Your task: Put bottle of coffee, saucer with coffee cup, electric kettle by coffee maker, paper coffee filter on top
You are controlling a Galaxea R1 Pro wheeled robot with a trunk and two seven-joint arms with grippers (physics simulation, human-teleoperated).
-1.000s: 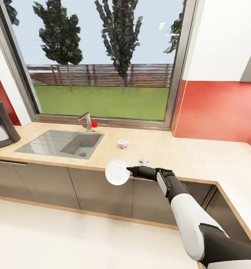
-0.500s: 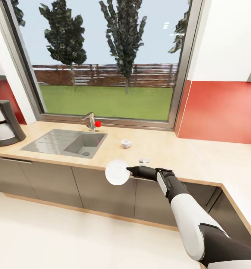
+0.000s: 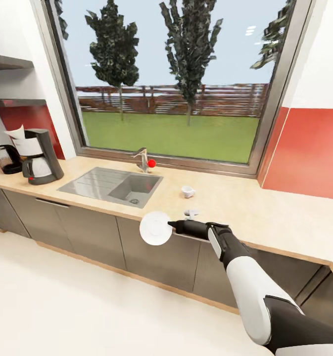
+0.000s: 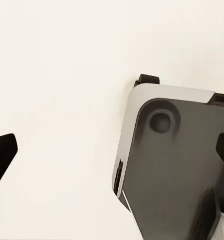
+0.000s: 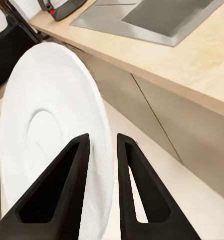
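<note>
Right jaws clamped on saucer (image 3: 155, 228), upright

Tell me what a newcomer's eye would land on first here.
First, the white saucer held on edge by the right end effector, out over the floor in front of the cabinets. Next, the big window with trees and lawn above the sink. Then the coffee maker at the counter's far left, a white filter on top, and the small coffee cup right of the sink.
</note>
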